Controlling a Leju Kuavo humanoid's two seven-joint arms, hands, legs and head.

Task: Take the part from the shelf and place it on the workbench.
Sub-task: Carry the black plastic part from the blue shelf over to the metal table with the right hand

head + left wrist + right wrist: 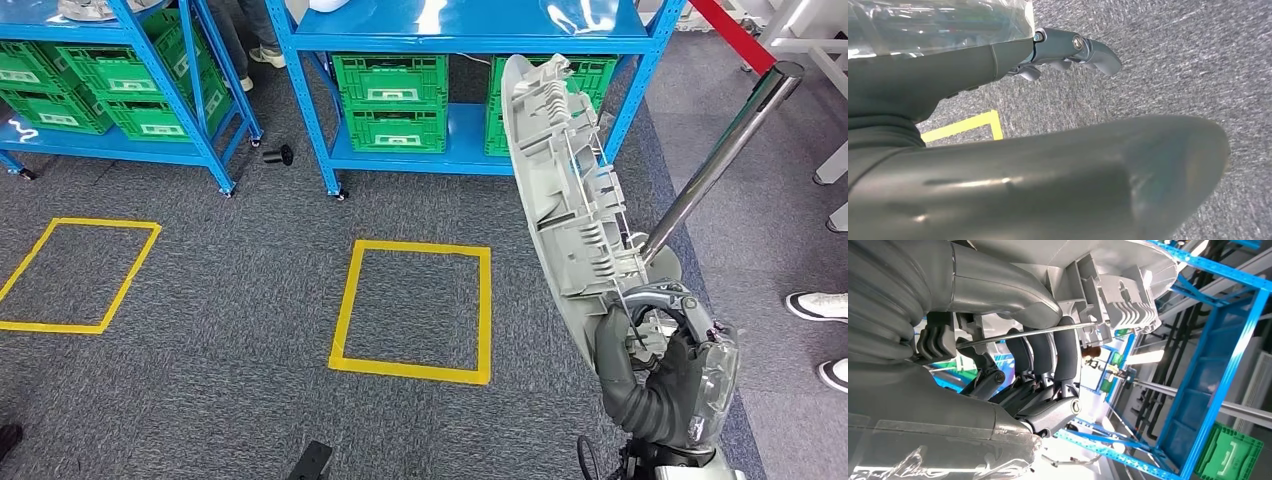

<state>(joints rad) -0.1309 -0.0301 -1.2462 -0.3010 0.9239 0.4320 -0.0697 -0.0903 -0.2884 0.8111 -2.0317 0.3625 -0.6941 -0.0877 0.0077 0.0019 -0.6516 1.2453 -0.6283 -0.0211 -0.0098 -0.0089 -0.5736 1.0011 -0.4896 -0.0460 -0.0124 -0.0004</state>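
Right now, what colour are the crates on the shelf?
Green crates, clearest in the head view.

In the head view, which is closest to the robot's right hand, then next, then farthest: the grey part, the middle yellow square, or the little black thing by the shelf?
1. Grey part: held in the right hand.
2. Middle yellow square: on the carpet, to the hand's left.
3. Little black thing: far left, by the blue shelf leg.

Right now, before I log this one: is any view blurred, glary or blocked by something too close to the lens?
Head view: sharp, with glare on the blue shelf top. Left wrist view: carpet free of motion blur, and the left hand sits behind a soft, near grey cover. Right wrist view: crisp on the fingers of the right hand gripping the grey plastic part; background washed out.
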